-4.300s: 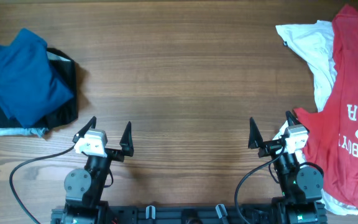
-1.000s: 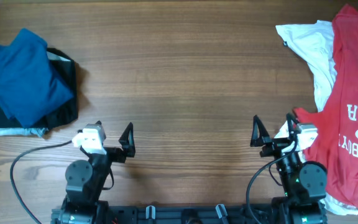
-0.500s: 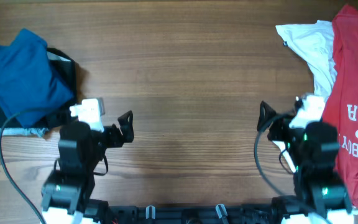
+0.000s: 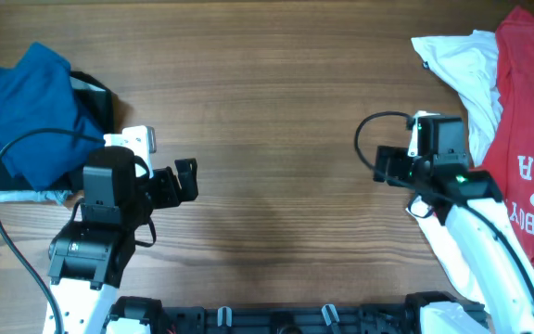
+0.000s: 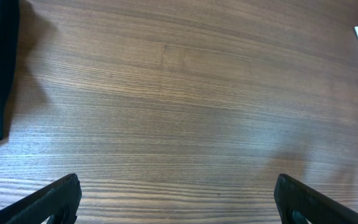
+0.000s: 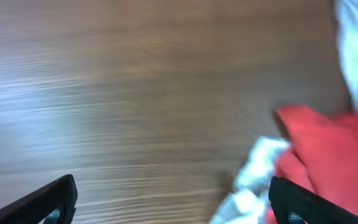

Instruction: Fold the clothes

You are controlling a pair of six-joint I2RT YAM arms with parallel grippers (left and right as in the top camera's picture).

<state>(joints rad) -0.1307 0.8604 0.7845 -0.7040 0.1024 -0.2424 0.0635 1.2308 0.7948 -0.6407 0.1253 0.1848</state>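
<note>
- A crumpled red T-shirt (image 4: 522,139) with white lettering lies at the right edge of the brown wooden surface (image 4: 267,111), overlapping a white shirt (image 4: 462,70).
- A blue cloth (image 4: 35,111) covers a black garment (image 4: 100,139) at far left.
- The left gripper (image 5: 178,198) has its jaws wide apart, empty (bare wood below).
- The right gripper (image 6: 171,193) has its jaws wide apart, empty, near the red T-shirt.

blue garment (image 4: 31,102) | black garment (image 4: 103,107) | white shirt (image 4: 457,60) | red shirt (image 4: 527,102), white lettering | table (image 4: 267,93) brown wood grain

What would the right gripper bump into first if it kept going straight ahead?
Probably bare wooden table; the open right gripper aims at it, with the red T-shirt off to the side.
</note>
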